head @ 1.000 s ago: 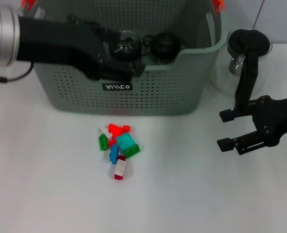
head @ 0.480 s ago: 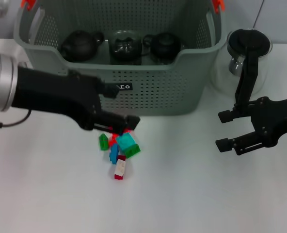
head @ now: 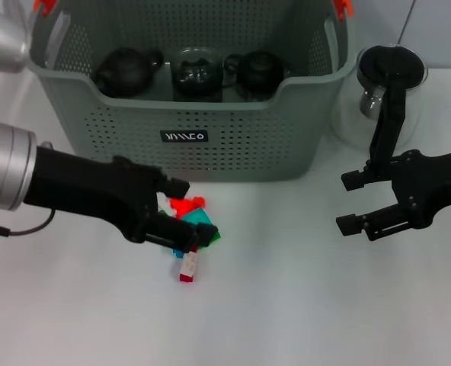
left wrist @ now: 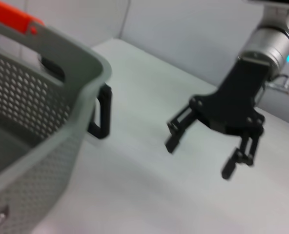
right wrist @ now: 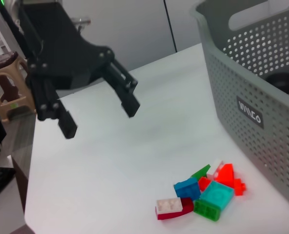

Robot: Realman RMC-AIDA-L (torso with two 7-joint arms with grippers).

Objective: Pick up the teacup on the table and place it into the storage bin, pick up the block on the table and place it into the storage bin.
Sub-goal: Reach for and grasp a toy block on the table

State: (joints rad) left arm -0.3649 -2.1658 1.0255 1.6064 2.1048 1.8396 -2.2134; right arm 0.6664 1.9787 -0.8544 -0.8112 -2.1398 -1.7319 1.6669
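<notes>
The grey-green storage bin [head: 233, 145] stands at the back of the white table. Inside it a glassy teacup [head: 197, 70] stands between two dark teapots. A pile of small coloured blocks [head: 189, 263] lies in front of the bin, seen too in the right wrist view [right wrist: 200, 195]. My left gripper [head: 186, 211] is open right over the pile, hiding part of it. In the right wrist view the left gripper [right wrist: 99, 119] has nothing between its fingers. My right gripper [head: 350, 203] is open near the table's right side, also seen in the left wrist view [left wrist: 199, 158].
A glass pitcher [head: 389, 84] with a black handle stands to the right of the bin, just behind my right arm. The bin's orange clips [head: 343, 8] mark its top corners. Beyond the table's edge stands a brown stool [right wrist: 8, 83].
My left arm has come out of the bin, where it was over the teacup, and has moved forward over the block pile. The right gripper has barely shifted.
</notes>
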